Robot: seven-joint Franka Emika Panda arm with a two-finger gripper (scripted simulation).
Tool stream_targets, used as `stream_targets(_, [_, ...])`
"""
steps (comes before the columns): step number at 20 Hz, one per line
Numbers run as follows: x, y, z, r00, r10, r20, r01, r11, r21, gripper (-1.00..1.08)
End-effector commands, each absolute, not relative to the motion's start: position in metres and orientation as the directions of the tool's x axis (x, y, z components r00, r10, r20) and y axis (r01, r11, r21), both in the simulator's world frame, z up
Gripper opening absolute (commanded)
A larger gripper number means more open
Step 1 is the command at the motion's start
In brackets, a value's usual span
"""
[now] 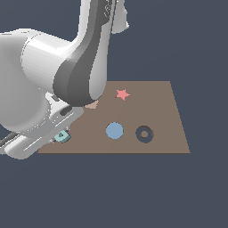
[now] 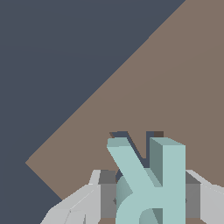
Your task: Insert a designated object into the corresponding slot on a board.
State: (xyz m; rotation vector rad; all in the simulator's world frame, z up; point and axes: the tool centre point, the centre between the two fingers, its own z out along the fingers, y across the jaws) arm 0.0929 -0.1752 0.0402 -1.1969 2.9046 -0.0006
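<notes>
The pale teal R block point(image 2: 151, 183) sits between my gripper's point(image 2: 148, 194) grey fingers point(image 2: 107, 194), which press on both its sides. It stands low over the brown board point(image 2: 175, 87), near a board corner. Thin dark edges of the R slot point(image 2: 121, 134) show just beyond the block; the rest of the slot is covered by it. In the exterior view the teal block point(image 1: 62, 136) peeks out under my gripper point(image 1: 59, 134) at the board's point(image 1: 156, 116) near corner on the exterior view's left. The slot is hidden there by the arm.
On the board lie a pink star point(image 1: 122, 94), a blue disc point(image 1: 114, 130) and a tan blob point(image 1: 92, 105) half hidden by the arm; a dark ring-shaped slot is empty. The bulky arm point(image 1: 53, 75) covers the exterior view's left.
</notes>
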Motion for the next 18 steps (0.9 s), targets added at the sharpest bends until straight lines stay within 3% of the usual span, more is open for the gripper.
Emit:
stream_targets(1, [0.092,-0.176,0.040,-0.716,-0.698,0.000,-0.698,0.716,0.000,-1.00])
stream_targets(8, [0.091,-0.175,0.030,-0.717,-0.697,0.001,-0.697,0.717,0.001,-1.00])
stream_targets(9, [0.091,-0.175,0.030,-0.717,-0.697,0.001,-0.697,0.717,0.001,1.00])
stream_targets(18, [0.091,-0.175,0.030,-0.717,-0.697,0.001,-0.697,0.717,0.001,1.00])
